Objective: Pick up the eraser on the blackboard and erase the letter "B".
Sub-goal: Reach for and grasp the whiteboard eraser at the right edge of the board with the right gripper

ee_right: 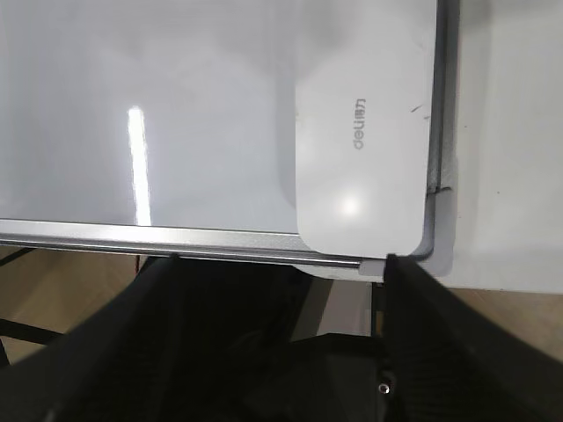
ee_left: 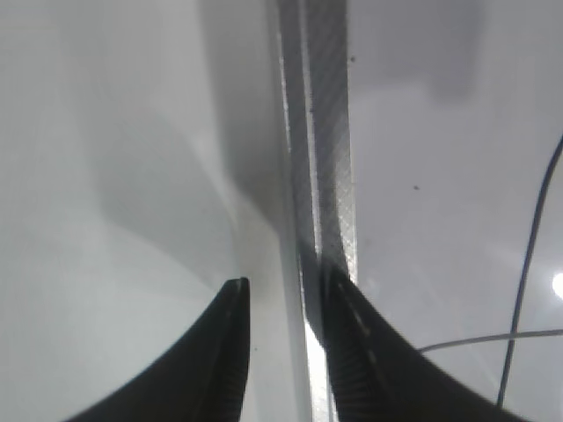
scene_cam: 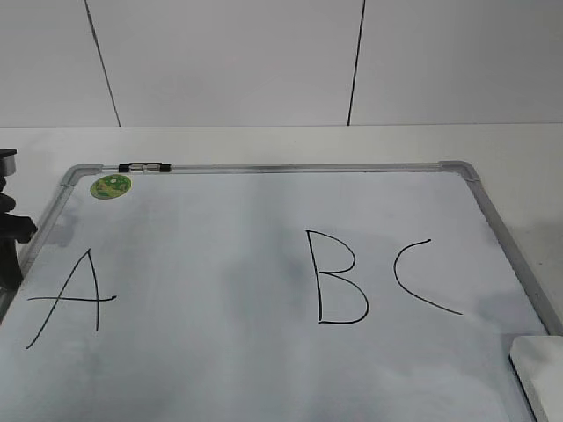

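Observation:
The blackboard (scene_cam: 264,264) is a white board in a grey frame, lying flat with black letters A, B and C. The letter "B" (scene_cam: 341,278) is right of the middle. The white eraser (scene_cam: 538,374) lies on the board's near right corner and also shows in the right wrist view (ee_right: 365,149). My right gripper (ee_right: 281,264) is open and empty, just off the board's near edge, its right finger below the eraser's end. My left gripper (ee_left: 286,290) is open and empty over the board's left frame (ee_left: 321,132). It shows at the far left of the exterior view (scene_cam: 9,237).
A small black-and-silver marker (scene_cam: 145,166) lies on the board's far frame. A round green sticker (scene_cam: 111,185) sits near the far left corner. The letter A (scene_cam: 70,297) is at the left and C (scene_cam: 422,277) right of B. A white wall stands behind the table.

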